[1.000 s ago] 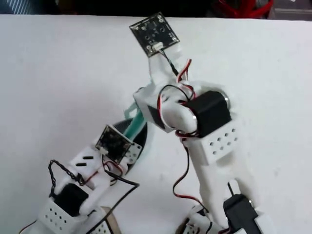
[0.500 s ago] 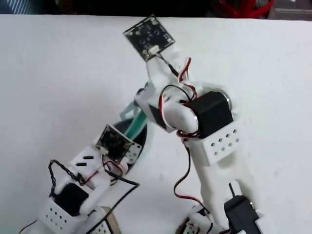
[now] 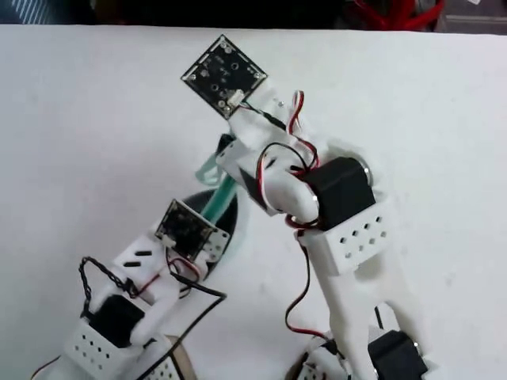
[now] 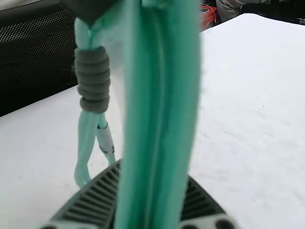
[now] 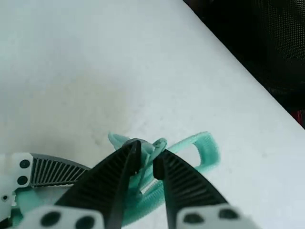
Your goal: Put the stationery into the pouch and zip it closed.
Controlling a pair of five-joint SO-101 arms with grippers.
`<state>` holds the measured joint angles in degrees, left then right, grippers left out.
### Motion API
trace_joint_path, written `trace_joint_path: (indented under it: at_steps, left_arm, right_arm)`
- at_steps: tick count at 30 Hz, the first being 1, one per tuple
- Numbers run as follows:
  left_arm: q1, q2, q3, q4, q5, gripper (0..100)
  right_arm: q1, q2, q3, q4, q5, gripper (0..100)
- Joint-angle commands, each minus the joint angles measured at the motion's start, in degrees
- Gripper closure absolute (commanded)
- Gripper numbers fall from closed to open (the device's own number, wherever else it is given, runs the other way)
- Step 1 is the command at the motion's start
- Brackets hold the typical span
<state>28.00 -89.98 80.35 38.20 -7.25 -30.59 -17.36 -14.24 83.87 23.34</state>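
The right gripper (image 5: 147,151) is seen with its black fingers (image 5: 119,174) drawn nearly together, and the knot of the teal pull (image 5: 139,144) is pinched at their tips. The rest of that cord is looped out beyond them onto the table (image 3: 95,119). The left gripper (image 4: 153,171) is closed on the zip (image 4: 157,109), whose teal band is clamped between grey ribbed fingers (image 4: 90,205). A grey bead (image 4: 93,78) is threaded on the cord just beside it.

In the high view the pouch (image 3: 228,212) is found just left of centre, teal and largely covered by the two arms that meet over it. Whether the stationery is already inside cannot be told.

The pouch is judged to be light and soft (fabric, by the look of it), so it would be expected to buckle or be dragged along unless one end is anchored. The stiffer zip band seems the right place for that hold. The pull is thin and probably slippery, so it is best taken at the knot or bead, where some bulk is offered to the pads.

The table is white, matt and faintly mottled. Black mesh (image 4: 33,47) is seen beyond its far edge, and a red object (image 3: 388,12) is seen at the upper right of the high view.
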Motion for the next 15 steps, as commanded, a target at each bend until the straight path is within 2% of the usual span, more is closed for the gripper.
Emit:
trace_joint_path:
  at_steps: [1, 15]
  left_arm:
    - [0.22, -0.40, -0.35, -0.18, -0.62, 98]
    - [0.31, -0.40, -0.35, -0.09, -0.62, 98]
  right_arm:
    - [3.82, 0.40, 1.85, -3.65, 0.88, 98.1]
    - [10.07, 0.75, 11.34, -15.16, 0.97, 98.1]
